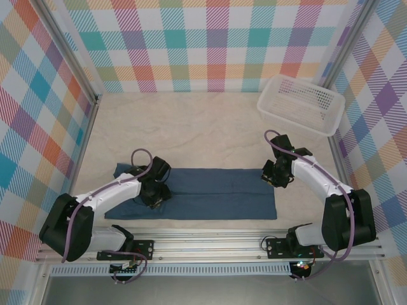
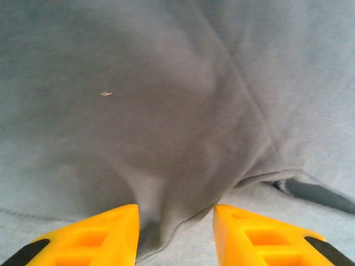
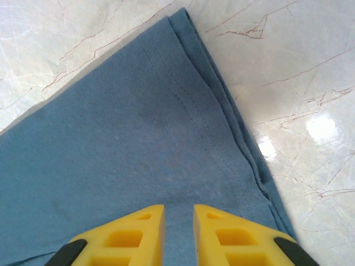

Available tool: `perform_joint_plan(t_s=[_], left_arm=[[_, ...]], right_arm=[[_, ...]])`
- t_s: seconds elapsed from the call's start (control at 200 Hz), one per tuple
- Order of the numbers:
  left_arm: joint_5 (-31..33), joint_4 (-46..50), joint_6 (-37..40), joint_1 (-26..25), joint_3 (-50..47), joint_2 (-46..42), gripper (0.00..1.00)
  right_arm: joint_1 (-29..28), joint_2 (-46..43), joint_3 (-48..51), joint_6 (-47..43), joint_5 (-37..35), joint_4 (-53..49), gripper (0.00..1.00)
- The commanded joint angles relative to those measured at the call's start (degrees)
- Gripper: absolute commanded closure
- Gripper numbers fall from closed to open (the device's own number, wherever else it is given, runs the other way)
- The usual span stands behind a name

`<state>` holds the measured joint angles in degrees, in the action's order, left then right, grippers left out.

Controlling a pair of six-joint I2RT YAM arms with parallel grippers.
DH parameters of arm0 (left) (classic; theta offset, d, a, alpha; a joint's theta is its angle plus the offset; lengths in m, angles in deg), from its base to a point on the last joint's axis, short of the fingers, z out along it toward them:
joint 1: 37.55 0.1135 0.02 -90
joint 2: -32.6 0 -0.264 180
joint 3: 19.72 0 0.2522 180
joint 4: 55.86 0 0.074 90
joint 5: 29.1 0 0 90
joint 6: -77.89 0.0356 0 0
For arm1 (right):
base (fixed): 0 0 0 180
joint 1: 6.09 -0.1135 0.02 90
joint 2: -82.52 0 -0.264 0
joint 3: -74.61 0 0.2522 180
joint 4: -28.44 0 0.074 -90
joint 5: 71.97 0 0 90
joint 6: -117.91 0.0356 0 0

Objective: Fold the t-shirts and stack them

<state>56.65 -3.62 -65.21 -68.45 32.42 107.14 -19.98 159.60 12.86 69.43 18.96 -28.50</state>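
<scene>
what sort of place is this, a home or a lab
Probably a lab robot cell: plaid backdrop panels box in a marble-look table, and two arms are bolted to an aluminium rail at its near edge.

Pastel plaid walls point(image 1: 216, 44) enclose a pale marble-veined table point(image 1: 191, 127), glossy under light.

No text, brand or number can be read (the t-shirt point(image 1: 216, 194) is plain).
</scene>
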Motion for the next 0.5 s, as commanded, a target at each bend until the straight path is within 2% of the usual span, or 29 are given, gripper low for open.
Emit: perform_joint_plan(t_s=[0.0,0.205,0.495], left_arm=[[-1.59,-2.88,0.66,-2.06,-0.08,0.56,0.61],[-0.98,-1.83,-1.17,-5.59,0.39,1.17,0.63],[-1.08,-1.23,-1.36,-7.81,1.24,5.17,0.64]], right_arm=[[-0.07,-0.78,0.16,-0.13,0.02,-1.11,0.79],[-0.08,-0.54,0.75,0.32,0.21,-0.58,0.79],[0.0,0.33,0.12,0.32,0.25,-0.33,0.79]])
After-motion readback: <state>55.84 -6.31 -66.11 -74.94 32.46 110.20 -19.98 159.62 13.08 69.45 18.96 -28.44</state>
